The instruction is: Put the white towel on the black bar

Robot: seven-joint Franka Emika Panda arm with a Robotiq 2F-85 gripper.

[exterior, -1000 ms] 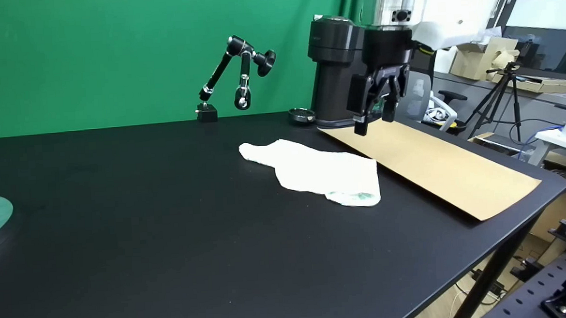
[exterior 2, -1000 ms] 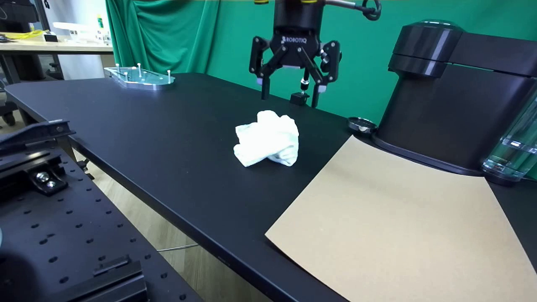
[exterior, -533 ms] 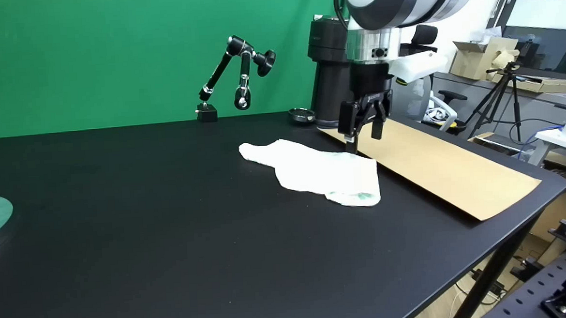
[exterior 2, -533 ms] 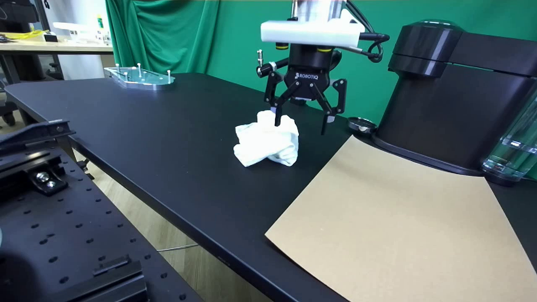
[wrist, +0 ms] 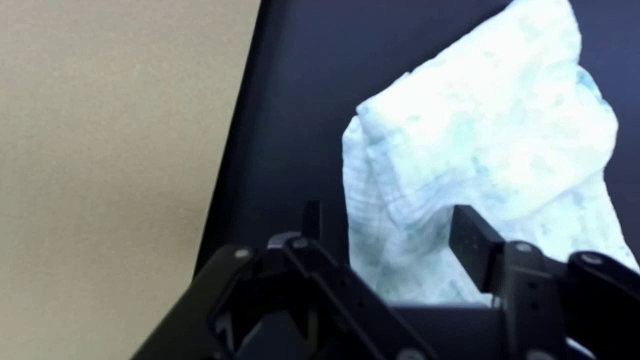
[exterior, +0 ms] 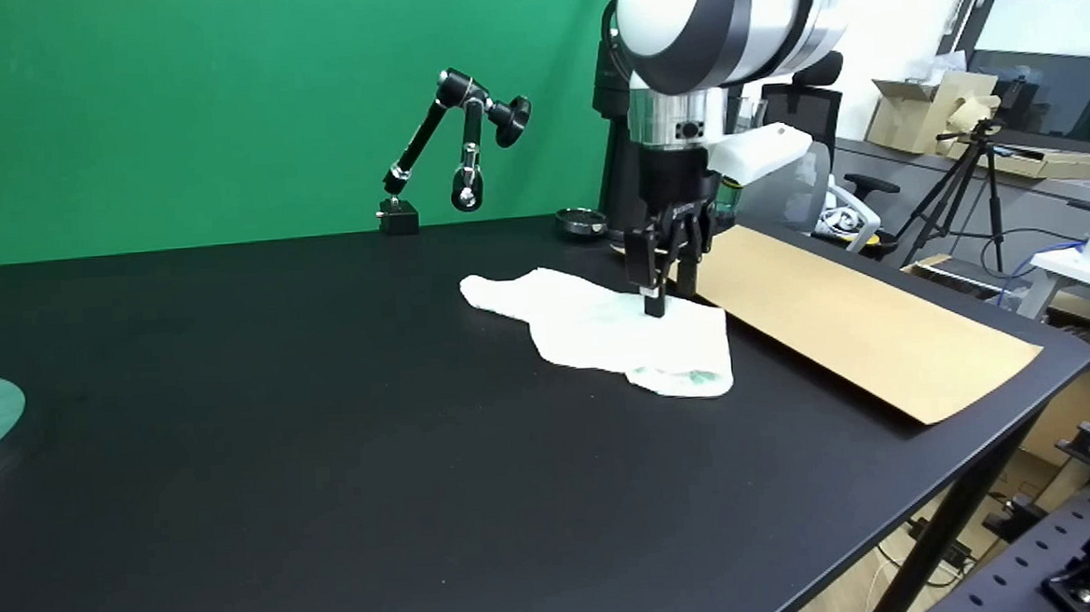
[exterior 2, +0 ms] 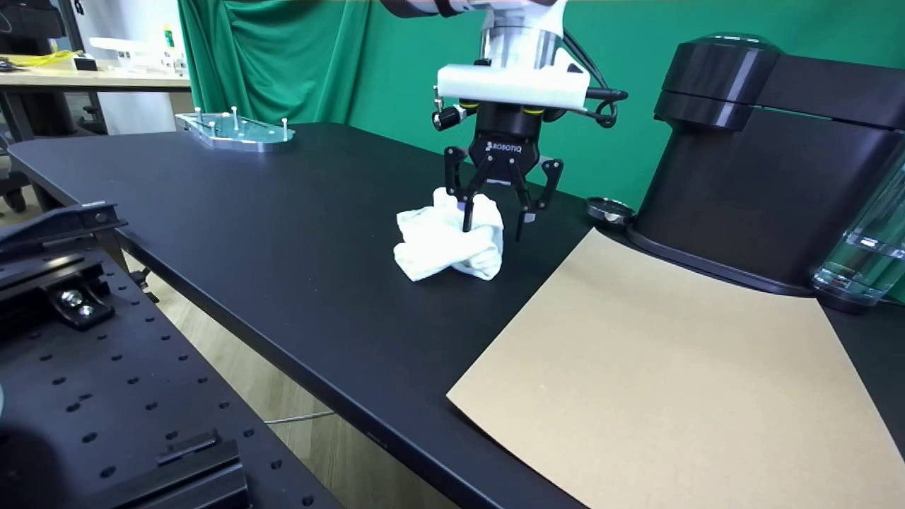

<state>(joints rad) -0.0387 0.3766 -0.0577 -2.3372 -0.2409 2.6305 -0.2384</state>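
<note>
You are holding the Robotiq gripper [exterior 2: 493, 232] wide; the rumpled white towel [wrist: 490, 130] is lying on the black table [exterior: 328, 429], one finger hanging over its edge, the other just beside it.

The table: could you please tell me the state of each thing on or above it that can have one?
Towel: crumpled, lying on the table, not held.
Gripper: jaws open, one above the towel; whether it touches, I cannot tell.
Bar: bent at its top joint, without the towel.
Machine: upright; whether switched on, I cannot tell.
Cardboard: lying unfolded.
Dish: lying flat.
Plate: lying flat.
</note>
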